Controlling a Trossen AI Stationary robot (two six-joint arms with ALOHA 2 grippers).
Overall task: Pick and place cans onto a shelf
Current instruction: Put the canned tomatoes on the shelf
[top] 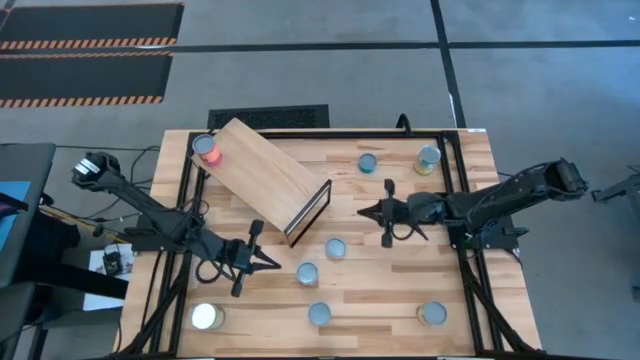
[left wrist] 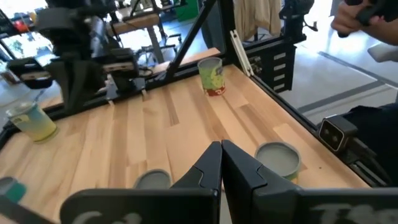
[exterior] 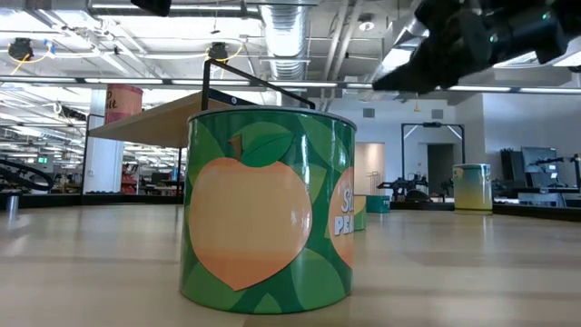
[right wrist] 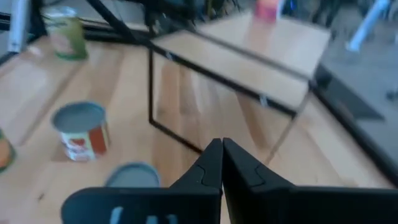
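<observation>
High view: shelf point(top: 262, 172) lying angled across worktop point(top: 400, 300), far-left part. One red-sided can point(top: 208, 149) atop shelf at far-left corner. Seven other cans loose on worktop: two far right, two mid, three along near edge. Left hand point(top: 270, 263) raised near-left, fingers pressed together, holding nothing. Right hand point(top: 369, 211) mid-worktop, right of shelf end panel, fingers likewise together, empty.

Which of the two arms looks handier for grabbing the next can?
Probably the left: its shut tool is well above the table, short of the nearest can. The right tool, also shut, is farther from any can, and farther from the shelf.
</observation>
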